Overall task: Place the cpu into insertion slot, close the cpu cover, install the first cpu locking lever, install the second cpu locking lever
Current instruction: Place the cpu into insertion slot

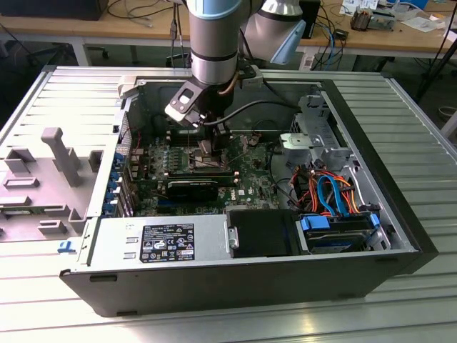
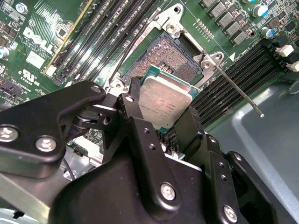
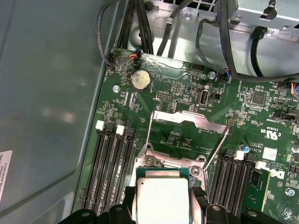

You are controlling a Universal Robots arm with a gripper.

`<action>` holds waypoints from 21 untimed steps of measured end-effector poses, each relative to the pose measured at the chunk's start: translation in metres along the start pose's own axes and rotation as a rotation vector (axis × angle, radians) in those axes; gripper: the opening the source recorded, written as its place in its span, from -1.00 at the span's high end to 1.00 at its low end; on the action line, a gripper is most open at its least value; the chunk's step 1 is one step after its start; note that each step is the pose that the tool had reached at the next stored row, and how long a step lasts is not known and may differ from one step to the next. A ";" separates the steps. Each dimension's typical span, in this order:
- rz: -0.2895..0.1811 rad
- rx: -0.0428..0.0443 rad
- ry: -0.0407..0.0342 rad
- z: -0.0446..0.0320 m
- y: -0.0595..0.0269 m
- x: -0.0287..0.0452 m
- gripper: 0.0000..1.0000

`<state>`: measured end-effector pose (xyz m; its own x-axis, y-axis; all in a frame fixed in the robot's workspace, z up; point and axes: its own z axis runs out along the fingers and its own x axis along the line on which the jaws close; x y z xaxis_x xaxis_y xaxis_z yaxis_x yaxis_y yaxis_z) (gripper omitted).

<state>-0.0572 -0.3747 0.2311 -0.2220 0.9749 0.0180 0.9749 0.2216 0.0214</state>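
My gripper [image 2: 161,111] is shut on the cpu [image 2: 163,100], a small square chip with a silver-grey top, pinched by its edges between two black fingers [image 2: 130,105]. The chip hangs just above the insertion slot [image 2: 164,58], which lies bare with its pale contact field showing on the green board. In the first wrist view the cpu [image 3: 161,198] sits between the fingertips, and the cpu cover [image 3: 189,122] is swung open beyond the socket. Both thin wire locking levers [image 2: 238,91] [image 3: 147,135] stand released. In the exterior view the gripper [image 1: 213,146] reaches down into the open computer case.
Long black memory slots [image 2: 233,74] flank the socket on both sides. A black graphics card [image 1: 193,187], the power supply [image 1: 164,239], a drive cage [image 1: 314,139] and coloured cables [image 1: 328,189] crowd the case. A coin battery [image 3: 140,80] sits beyond the cover.
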 end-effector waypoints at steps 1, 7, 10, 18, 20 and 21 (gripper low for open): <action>0.002 0.0000 0.0000 0.0001 0.0000 0.0000 -0.08; 0.014 -0.0003 -0.0003 0.0004 0.0000 0.0000 -0.08; 0.021 -0.0003 -0.0005 0.0006 0.0000 0.0000 -0.08; 0.037 -0.0007 -0.0008 0.0011 0.0000 0.0000 -0.08; 0.043 -0.0008 -0.0009 0.0013 0.0000 0.0000 -0.08; 0.045 -0.0008 -0.0010 0.0013 0.0000 0.0000 -0.08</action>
<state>-0.0572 -0.3747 0.2297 -0.1775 0.9840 0.0180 0.9840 0.1771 0.0214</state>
